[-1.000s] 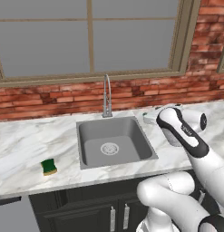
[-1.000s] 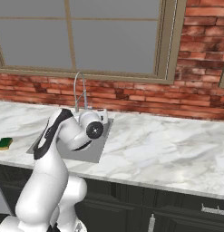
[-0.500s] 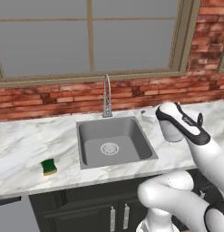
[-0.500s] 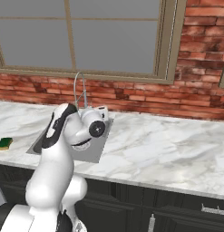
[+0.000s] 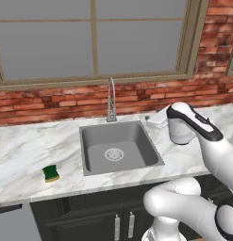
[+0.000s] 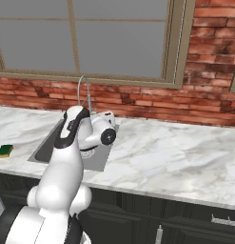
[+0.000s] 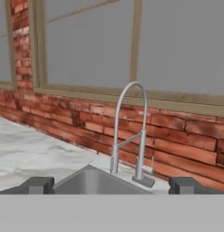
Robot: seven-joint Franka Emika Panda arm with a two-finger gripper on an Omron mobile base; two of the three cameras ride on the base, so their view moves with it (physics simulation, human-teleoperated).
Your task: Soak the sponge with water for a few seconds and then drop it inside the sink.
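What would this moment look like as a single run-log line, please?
sponge: on counter left of sink, untouched | tap: no water visible | end effector: open, empty, facing tap | stage: soak not started

- In the right base view, most of the sink (image 6: 45, 148) is covered by the arm; only its 9 o'clock edge and part of its lower right are seen.
- In the hand view, the sink (image 7: 93, 183) is cut off at 6 o'clock, so its drain is hidden.
- The hand (image 5: 156, 118) is largely masked by the wrist in the left base view; its finger gap cannot be judged there.
- The sponge (image 6: 4, 151) is small, but its layers can be made out.
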